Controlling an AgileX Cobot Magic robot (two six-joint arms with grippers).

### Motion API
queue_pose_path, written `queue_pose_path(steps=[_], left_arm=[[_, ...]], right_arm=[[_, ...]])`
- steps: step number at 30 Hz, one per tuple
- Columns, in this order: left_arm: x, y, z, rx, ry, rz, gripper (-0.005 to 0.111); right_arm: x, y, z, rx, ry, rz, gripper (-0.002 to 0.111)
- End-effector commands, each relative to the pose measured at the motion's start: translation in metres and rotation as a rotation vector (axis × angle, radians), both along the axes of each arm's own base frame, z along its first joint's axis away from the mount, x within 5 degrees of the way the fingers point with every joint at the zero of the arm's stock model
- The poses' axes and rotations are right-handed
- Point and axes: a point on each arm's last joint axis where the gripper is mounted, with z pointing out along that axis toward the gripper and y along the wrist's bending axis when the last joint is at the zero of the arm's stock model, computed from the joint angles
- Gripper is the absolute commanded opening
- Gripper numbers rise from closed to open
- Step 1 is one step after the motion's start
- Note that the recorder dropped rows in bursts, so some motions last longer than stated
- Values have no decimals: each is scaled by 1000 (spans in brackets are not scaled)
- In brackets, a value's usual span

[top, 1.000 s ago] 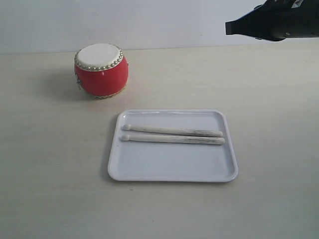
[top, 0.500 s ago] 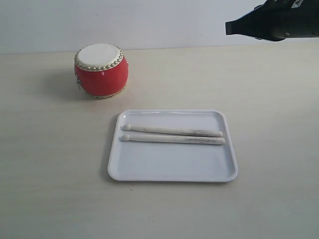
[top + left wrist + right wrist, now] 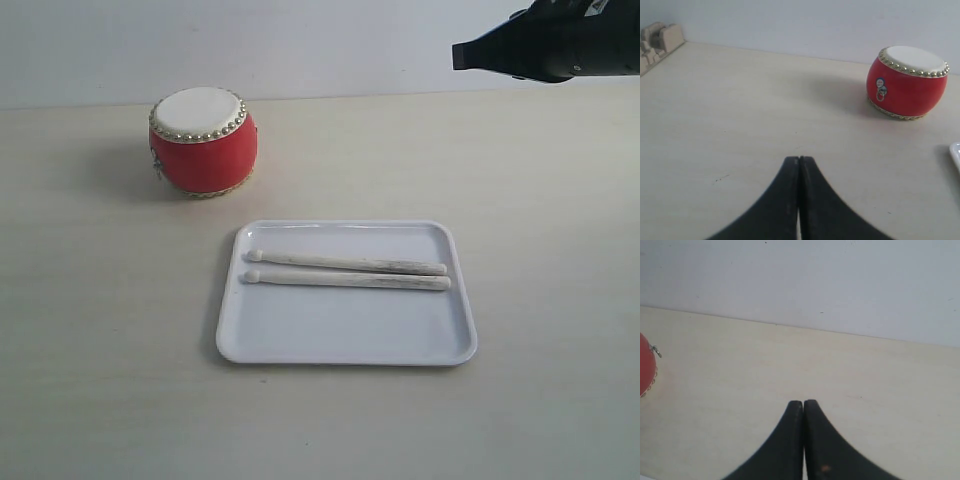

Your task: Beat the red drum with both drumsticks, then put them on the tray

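Two drumsticks lie side by side on the white tray; neither gripper holds anything.
Left gripper and right gripper are both pinched together, empty. Red drum stands at the tray's eleven o'clock on the pale wooden table before a plain wall; judging from this, either pickup comes next or everything is finished.

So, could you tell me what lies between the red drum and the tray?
Nothing: in the exterior view, only bare tabletop separates the red drum from the tray.
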Motion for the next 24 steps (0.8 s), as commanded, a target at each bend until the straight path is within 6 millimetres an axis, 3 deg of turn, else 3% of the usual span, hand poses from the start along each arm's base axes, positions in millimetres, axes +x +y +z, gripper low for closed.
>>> queue_pose_path(steps=[1,6,11,14,18,24], left_arm=[[0,0,-1,-3,-1,7,0],[0,0,-1,-3,-1,7,0],[0,0,-1,-3,-1,7,0],[0,0,-1,-3,-1,7,0],[0,0,-1,-3,-1,7,0],[0,0,-1,-3,-1,7,0]], right_arm=[[2,-2,3,-3,-16,-4,0],[1,-2,3,-9,-11,1,0],[-3,-1,-16,18,151,-13,0],[-15,-4,-19,20,159,-19,0],[-47,-13,-13,-29,112,7,0],[-125,-35,-2,-71,-24,36,0]])
